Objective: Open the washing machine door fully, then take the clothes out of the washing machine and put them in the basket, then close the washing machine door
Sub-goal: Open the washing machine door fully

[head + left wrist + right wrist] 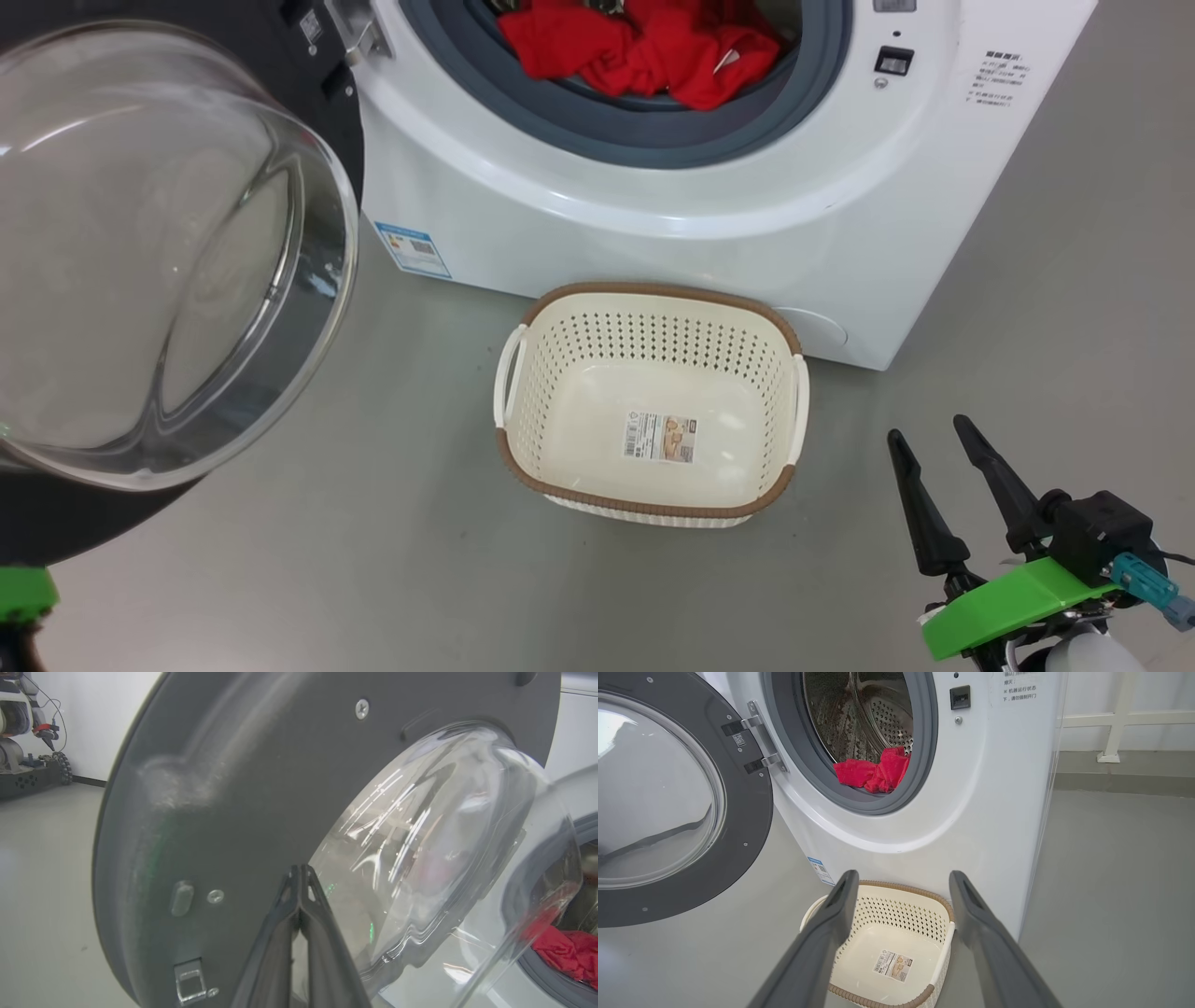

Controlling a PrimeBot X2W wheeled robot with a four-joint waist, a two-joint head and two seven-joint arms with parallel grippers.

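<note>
The washing machine door (140, 261) stands swung open at the left, its glass bowl bulging toward me. Red clothes (644, 47) lie in the mouth of the white washing machine (653, 205). In front of the machine, the cream basket (653, 299) sits on the floor with just a paper label inside. In the left wrist view my left gripper (299, 868) is shut with nothing in it. Its tips are at the door's grey inner face (210, 788), beside the glass. My right gripper (928, 429) hangs open to the right of the basket. The right wrist view shows the basket (924, 896) beyond its fingers (831, 924).
Grey floor (373, 560) surrounds the basket and machine. The door's black rim (56, 523) overhangs the floor at the lower left, above my left arm's green wrist mount (23, 593). Another robot (28, 718) stands far off by a wall. A white railing (1111, 718) runs behind the machine.
</note>
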